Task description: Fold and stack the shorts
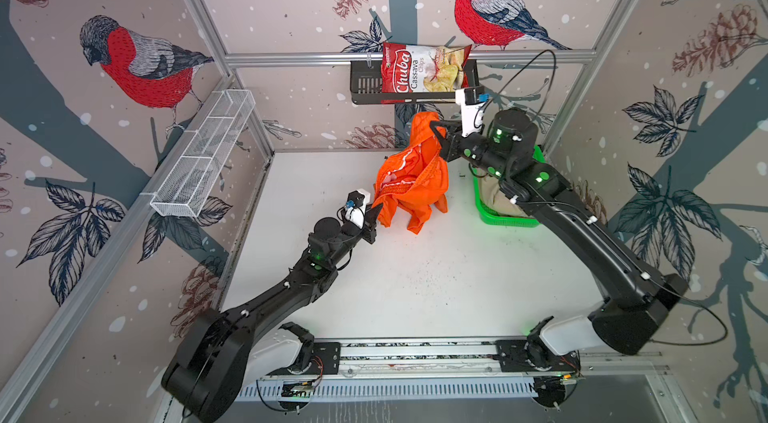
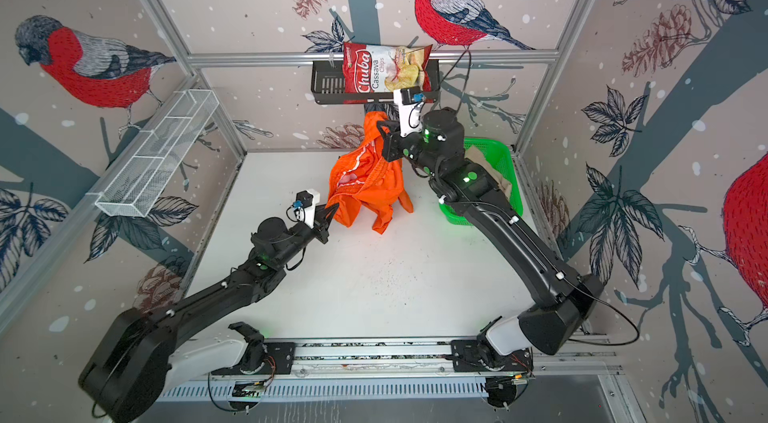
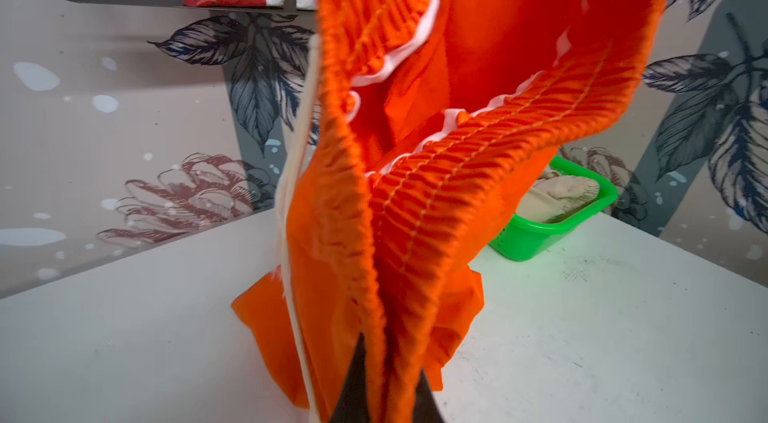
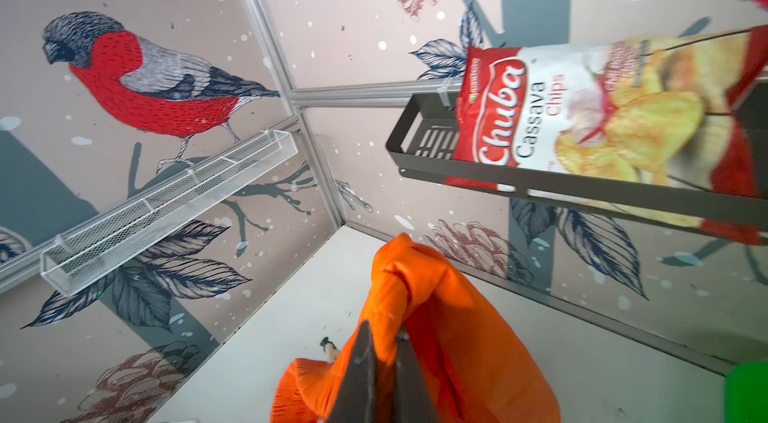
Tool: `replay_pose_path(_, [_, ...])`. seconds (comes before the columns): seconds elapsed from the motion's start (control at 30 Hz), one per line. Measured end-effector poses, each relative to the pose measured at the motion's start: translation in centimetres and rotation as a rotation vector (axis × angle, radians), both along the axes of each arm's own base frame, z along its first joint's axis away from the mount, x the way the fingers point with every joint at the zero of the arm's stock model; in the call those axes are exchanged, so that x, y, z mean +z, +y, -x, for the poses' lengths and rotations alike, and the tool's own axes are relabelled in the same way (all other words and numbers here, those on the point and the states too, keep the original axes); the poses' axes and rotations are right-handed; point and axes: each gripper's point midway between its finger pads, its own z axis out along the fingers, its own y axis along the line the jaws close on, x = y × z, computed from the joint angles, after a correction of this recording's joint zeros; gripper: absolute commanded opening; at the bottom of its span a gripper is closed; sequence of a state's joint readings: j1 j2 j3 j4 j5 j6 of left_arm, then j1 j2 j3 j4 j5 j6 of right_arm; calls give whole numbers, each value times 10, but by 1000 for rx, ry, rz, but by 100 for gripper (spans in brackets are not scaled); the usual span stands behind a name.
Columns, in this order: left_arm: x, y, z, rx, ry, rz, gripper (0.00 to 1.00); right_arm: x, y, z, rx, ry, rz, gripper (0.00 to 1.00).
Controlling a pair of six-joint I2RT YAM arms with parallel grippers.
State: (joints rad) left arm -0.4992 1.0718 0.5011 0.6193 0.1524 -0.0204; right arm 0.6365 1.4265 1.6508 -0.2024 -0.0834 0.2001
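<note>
The left gripper (image 1: 376, 211) pinches the waistband of the orange shorts (image 1: 411, 182), whose hems touch the table (image 1: 415, 275). A bag (image 1: 419, 70) behind reads "Chuba Cassava Chips". The right gripper (image 1: 437, 131) clamps the shorts' top. The beige shorts (image 1: 494, 196) lie in the green basket (image 1: 500, 220).

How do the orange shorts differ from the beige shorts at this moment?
The orange shorts are bright orange; the beige shorts are pale. The orange shorts hang lifted, both the left pincer and the right pincer shut on them, hem touching the table; the beige shorts lie bunched in the green basket, ungripped. Both are unfolded cloth.
</note>
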Motion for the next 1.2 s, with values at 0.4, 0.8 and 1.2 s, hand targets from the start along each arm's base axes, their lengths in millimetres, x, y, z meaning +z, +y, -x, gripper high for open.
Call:
replay_pose_path(0.4, [95,58,10,244,0,-284,0,-77,-72,8,-89,180,12,2])
replay_pose_path(0.8, [-67,65,35,72,226,-819,0,-283,-64,46,-15,584,21,10])
replay_pose_path(1.2, [-121,71,58,-80,226,-1052,0,-319,-81,73,33,455,176,87])
